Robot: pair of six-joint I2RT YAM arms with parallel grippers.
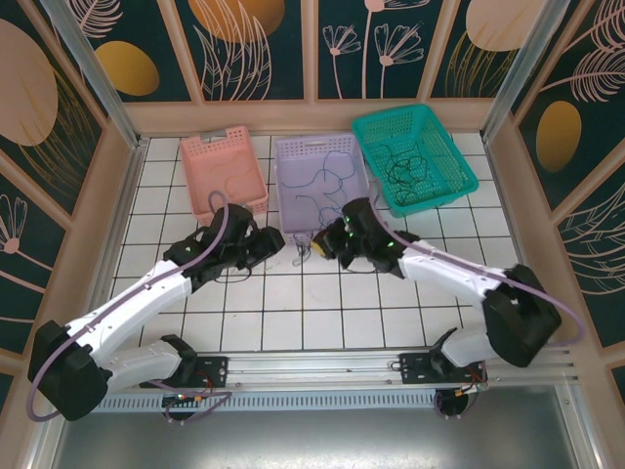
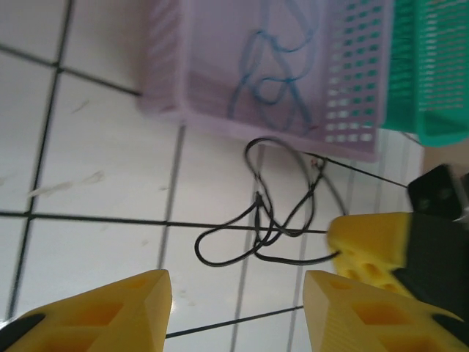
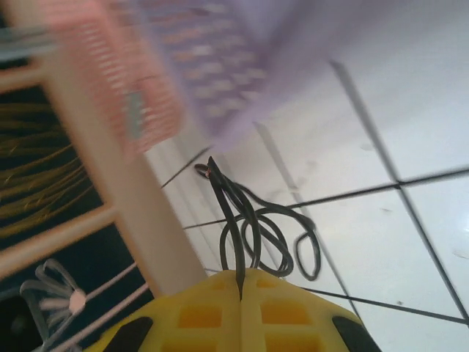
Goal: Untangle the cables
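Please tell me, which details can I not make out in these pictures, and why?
- Left wrist view: one stretch of the black cable, behind a yellow finger of the right claw.
- Top view: the wires in the teal basket, too small to count.
- Right wrist view: the pink basket, blurred and cut by the edge.
- Top view: the black cable's crossings, too small.

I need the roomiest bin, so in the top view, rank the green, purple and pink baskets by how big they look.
Largest: green basket.
Then purple basket, then pink basket.
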